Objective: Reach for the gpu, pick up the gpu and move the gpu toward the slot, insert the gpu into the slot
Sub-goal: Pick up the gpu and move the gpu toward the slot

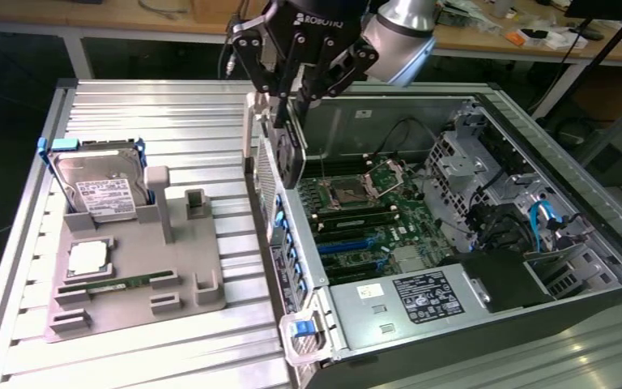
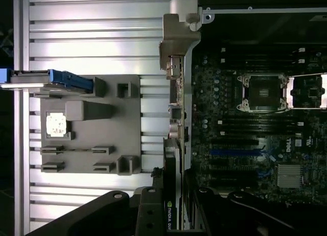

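Holding the gpu (image 1: 289, 162) clamped upright in the hand (image 1: 289, 113), above and to one side of the slot (image 2: 235, 151); the card's lower edge should probably stay level and parallel to it.

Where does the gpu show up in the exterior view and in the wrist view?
Exterior view: the gpu hangs edge-on from the tool, over the open case's wall on the exterior view's left.
Wrist view: the gpu is seen edge-on, between the grey fixture and the motherboard.
Shared landmark: the CPU socket.
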`<state>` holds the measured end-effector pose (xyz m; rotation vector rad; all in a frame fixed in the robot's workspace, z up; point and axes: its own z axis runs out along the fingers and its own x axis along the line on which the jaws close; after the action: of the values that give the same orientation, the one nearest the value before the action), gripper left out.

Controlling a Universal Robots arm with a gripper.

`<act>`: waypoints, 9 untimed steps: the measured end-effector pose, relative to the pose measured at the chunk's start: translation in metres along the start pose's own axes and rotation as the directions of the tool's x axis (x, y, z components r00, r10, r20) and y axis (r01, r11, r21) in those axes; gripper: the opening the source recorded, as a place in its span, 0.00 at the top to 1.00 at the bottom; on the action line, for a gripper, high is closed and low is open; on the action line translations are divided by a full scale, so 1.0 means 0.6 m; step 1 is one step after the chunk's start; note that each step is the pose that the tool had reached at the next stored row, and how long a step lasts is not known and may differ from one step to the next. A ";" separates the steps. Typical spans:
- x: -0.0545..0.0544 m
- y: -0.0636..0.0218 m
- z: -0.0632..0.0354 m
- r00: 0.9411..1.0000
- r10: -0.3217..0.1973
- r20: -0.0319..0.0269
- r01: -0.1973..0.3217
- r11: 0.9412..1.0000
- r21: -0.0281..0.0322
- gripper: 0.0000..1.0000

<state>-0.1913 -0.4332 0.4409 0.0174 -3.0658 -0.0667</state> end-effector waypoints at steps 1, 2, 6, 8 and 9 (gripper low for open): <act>-0.006 0.000 0.000 1.000 0.000 -0.002 0.000 1.000 0.000 0.73; -0.012 0.000 -0.001 1.000 0.000 -0.003 0.000 1.000 0.000 0.73; -0.032 0.000 -0.002 1.000 0.000 -0.006 0.000 1.000 0.000 0.73; -0.039 0.000 -0.003 1.000 0.000 -0.006 0.000 1.000 0.000 0.73; -0.043 0.000 -0.003 1.000 0.000 -0.006 0.000 1.000 0.000 0.73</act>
<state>-0.1656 -0.4332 0.4409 0.0171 -3.0593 -0.0665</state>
